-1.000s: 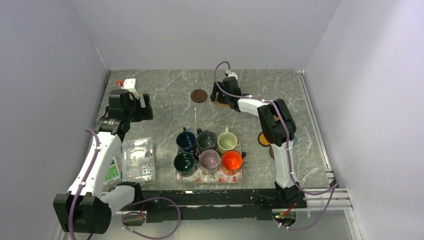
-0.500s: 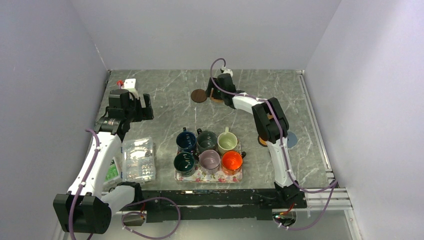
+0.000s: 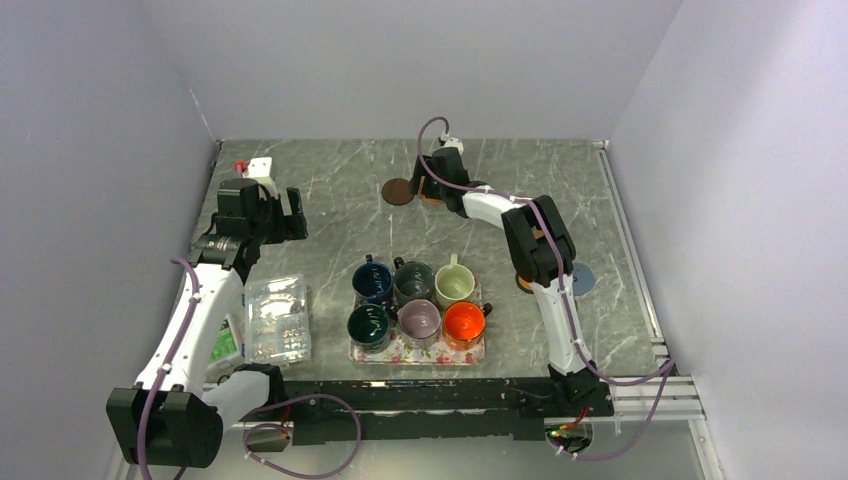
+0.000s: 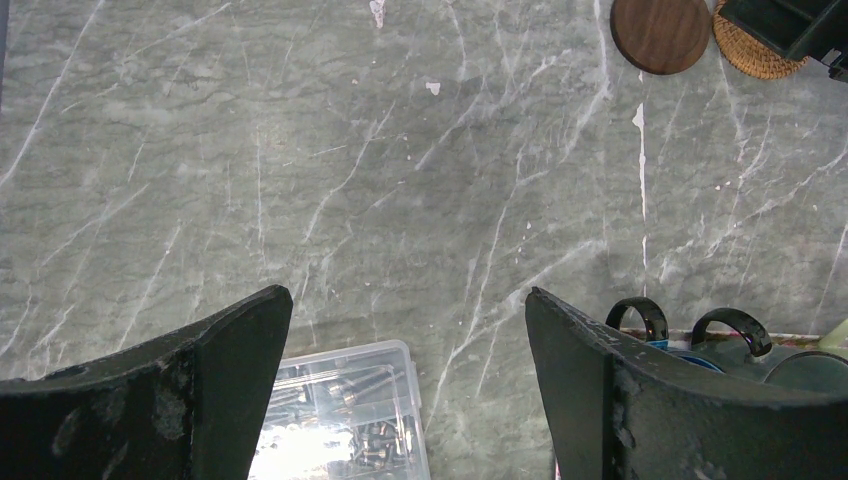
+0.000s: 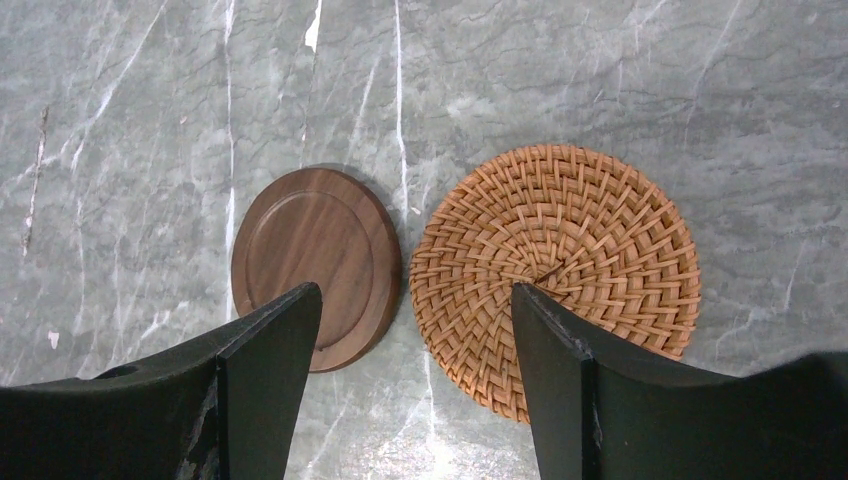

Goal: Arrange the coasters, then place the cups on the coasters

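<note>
A dark brown wooden coaster [image 5: 310, 265] and a tan woven coaster [image 5: 555, 265] lie flat side by side at the back middle of the table, almost touching. My right gripper [image 5: 415, 380] hovers just over them, open, one finger over each, holding nothing. From above, the brown coaster [image 3: 398, 191] sits left of the right gripper [image 3: 432, 188]. An orange-rimmed coaster [image 3: 522, 284] peeks out behind the right arm. Several cups, among them navy [image 3: 372, 282], cream [image 3: 455, 285], mauve [image 3: 419, 322] and orange [image 3: 463, 322], stand on the floral tray [image 3: 417, 356]. My left gripper [image 3: 282, 218] is open and empty at the left.
A clear plastic box [image 3: 277, 318] of small parts lies at the front left, its corner seen between my left fingers [image 4: 345, 415] in the wrist view. A blue-grey disc [image 3: 582, 277] lies right of the right arm. A small white block [image 3: 260, 167] is part of my left gripper.
The right gripper and the woven coaster beneath it have shifted left, up against the brown coaster. The left arm has not moved.
</note>
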You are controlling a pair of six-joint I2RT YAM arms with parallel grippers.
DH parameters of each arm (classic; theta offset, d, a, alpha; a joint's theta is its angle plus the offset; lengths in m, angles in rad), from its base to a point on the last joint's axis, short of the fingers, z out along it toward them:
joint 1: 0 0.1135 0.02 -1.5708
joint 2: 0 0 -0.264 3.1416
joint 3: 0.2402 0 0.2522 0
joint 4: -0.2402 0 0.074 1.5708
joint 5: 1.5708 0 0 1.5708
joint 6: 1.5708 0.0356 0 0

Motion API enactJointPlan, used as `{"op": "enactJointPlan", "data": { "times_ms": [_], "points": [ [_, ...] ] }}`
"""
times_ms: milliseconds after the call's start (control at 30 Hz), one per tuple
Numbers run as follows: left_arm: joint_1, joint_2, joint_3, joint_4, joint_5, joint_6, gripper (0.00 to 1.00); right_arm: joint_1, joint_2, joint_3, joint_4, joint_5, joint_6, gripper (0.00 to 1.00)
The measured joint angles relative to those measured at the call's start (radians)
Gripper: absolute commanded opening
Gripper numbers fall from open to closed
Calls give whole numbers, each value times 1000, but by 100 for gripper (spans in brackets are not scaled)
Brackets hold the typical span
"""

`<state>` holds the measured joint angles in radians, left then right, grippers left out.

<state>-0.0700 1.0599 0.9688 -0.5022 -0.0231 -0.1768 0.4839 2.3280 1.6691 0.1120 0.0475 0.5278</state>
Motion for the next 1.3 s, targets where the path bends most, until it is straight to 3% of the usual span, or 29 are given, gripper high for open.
{"op": "enactJointPlan", "data": {
  "times_ms": [667, 1100, 1300],
  "points": [
    [0, 0, 0, 0, 0, 0, 94, 40, -23, -32, 2, 21, 4, 75],
    [0, 0, 0, 0, 0, 0, 94, 44, -29, 37, -122, -55, -98, 90],
    [0, 0, 0, 0, 0, 0, 94, 48, -195, 5, -216, -51, -193, 94]
  ]
}}
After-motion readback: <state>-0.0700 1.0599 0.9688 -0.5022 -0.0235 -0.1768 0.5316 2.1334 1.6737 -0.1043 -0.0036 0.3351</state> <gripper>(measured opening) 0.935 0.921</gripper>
